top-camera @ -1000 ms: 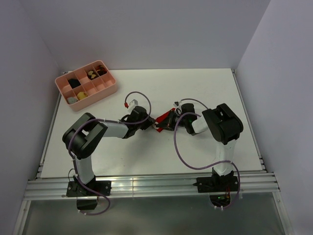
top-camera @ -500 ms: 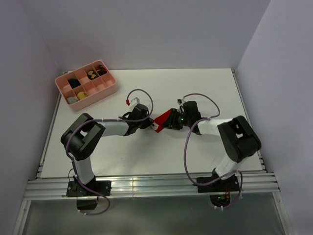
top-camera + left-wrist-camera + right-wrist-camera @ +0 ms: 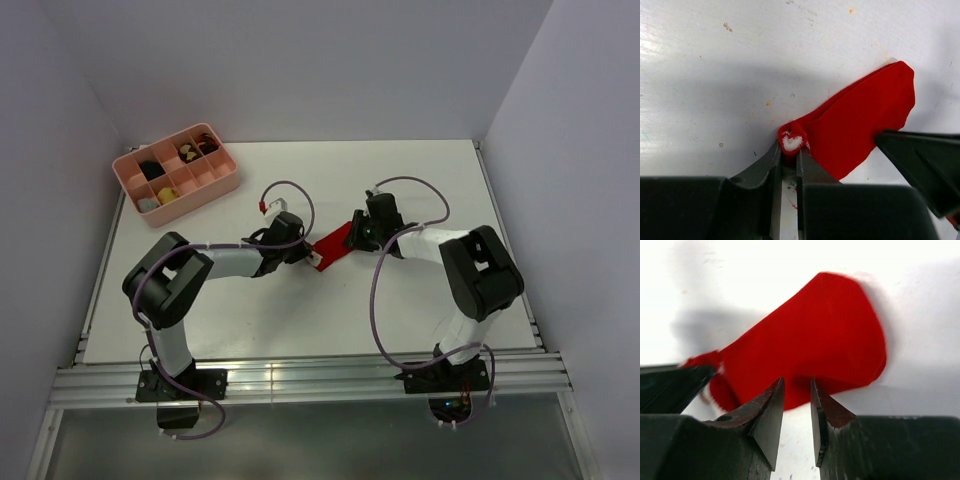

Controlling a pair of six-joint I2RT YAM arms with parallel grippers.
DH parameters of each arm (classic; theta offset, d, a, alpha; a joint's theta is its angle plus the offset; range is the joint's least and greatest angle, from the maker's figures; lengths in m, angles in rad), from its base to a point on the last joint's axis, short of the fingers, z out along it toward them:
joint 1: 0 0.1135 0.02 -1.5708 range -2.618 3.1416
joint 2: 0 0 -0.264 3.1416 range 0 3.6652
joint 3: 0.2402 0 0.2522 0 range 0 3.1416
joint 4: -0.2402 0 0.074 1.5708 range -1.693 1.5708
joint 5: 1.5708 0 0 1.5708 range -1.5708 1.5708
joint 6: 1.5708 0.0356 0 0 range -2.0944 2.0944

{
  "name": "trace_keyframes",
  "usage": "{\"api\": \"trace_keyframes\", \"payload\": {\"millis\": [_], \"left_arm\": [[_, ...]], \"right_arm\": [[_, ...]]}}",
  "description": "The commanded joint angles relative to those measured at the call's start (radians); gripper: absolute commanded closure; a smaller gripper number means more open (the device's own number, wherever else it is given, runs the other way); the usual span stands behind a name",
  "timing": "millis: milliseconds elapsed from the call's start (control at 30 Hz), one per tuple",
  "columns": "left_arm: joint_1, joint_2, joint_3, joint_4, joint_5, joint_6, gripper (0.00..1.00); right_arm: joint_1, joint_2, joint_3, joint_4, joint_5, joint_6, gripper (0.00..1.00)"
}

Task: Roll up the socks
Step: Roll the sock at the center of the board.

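The red socks (image 3: 333,245) sit near the middle of the white table (image 3: 300,310), between the two arms. The left gripper (image 3: 308,256) pinches their curled left end, where a white mark shows, jaws almost together. The right gripper (image 3: 356,236) is at the right edge, jaws part open, not yet holding the cloth. A pink compartment tray (image 3: 228,184) stands well apart at the far left

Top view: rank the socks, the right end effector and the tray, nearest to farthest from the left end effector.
Measured from the left end effector:
1. the socks, pinched in it, just to its right.
2. the right end effector, at the other end of the socks.
3. the tray, far back on the left.
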State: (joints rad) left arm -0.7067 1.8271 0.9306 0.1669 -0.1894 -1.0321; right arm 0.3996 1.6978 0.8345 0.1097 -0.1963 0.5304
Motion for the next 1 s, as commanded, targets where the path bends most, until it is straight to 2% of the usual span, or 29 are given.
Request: {"api": "trace_keyframes", "payload": {"millis": [0,367,633,833,967], "left_arm": [[-0.005,-0.029,-0.003,-0.073,-0.005,0.064,0.99],[-0.008,-0.129,-0.009,-0.19,0.028,0.201,1.0],[-0.01,0.006,0.068,-0.237,0.09,0.245,1.0],[-0.02,0.058,0.119,-0.344,0.064,0.222,0.99],[-0.02,0.077,0.154,-0.386,0.039,0.198,1.0]], "right_arm": [[0.004,0.065,0.092,-0.05,0.074,-0.027,0.66],[-0.001,0.229,0.281,-0.194,0.084,-0.052,0.65],[-0.001,0.273,0.298,-0.197,0.07,-0.063,0.65],[-0.001,0.254,0.299,-0.202,0.06,-0.079,0.65],[0.008,0.16,0.203,-0.113,0.026,-0.112,0.63]]}}
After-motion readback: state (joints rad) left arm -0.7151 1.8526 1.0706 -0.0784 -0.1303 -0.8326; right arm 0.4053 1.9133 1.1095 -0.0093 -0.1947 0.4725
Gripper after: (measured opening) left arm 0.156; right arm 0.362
